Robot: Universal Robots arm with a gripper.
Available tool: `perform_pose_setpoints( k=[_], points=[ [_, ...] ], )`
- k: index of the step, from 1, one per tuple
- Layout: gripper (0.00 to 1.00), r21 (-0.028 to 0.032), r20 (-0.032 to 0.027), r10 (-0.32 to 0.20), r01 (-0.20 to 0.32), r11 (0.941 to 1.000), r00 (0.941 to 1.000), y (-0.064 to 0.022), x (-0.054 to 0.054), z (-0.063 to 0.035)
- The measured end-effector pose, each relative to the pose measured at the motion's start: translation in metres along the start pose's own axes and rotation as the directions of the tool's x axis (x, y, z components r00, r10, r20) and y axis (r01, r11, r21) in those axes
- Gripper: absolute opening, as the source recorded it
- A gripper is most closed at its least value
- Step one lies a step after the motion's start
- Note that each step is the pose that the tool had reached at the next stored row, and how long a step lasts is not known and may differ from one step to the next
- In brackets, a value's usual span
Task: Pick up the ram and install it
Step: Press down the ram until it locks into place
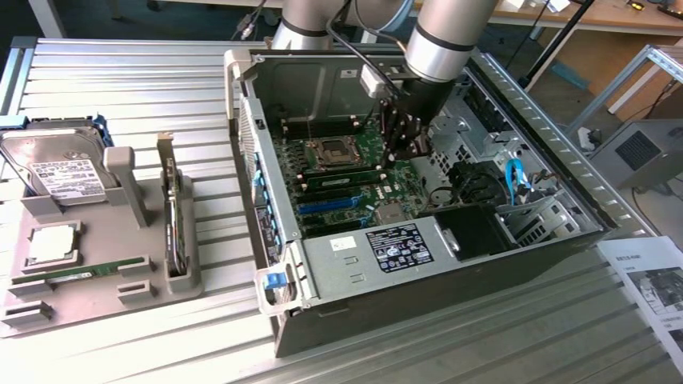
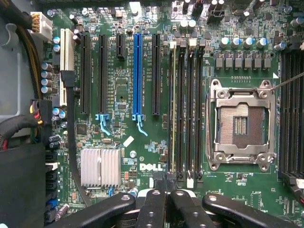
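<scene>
My gripper is down inside the open computer case, just above the motherboard. Its black fingers are shut together with nothing between them. The fingertips hover at the end of the row of long memory slots beside the empty CPU socket. A thin green ram appears to stand on edge in the outermost slot, also visible as a green strip, the ram. A second green ram stick with a pale label lies in the grey tray at the exterior view's left.
The grey tray also holds a silver hard drive, a square chip and an upright expansion card. Case walls, drive cages and black cables hem in the board. A printed sheet lies at the right.
</scene>
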State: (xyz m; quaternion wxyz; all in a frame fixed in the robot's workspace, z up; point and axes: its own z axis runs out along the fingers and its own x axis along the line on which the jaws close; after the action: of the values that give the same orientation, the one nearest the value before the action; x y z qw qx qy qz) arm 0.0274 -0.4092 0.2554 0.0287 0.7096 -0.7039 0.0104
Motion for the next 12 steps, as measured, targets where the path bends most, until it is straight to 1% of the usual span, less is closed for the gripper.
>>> perform_pose_setpoints(
  k=[2, 3, 5, 12],
  points=[
    [0.11, -0.0001, -0.0003, 0.000, 0.000, 1.0000, 1.0000, -0.0001, -0.0002, 0.0033],
    [0.11, -0.0001, -0.0002, 0.000, 0.000, 1.0000, 1.0000, -0.0002, -0.0004, 0.0065],
    [0.11, -0.0001, -0.0004, 0.000, 0.000, 1.0000, 1.0000, -0.0003, -0.0006, 0.0092],
    [0.11, -0.0001, -0.0003, 0.000, 0.000, 1.0000, 1.0000, -0.0002, -0.0007, 0.0098]
  ],
)
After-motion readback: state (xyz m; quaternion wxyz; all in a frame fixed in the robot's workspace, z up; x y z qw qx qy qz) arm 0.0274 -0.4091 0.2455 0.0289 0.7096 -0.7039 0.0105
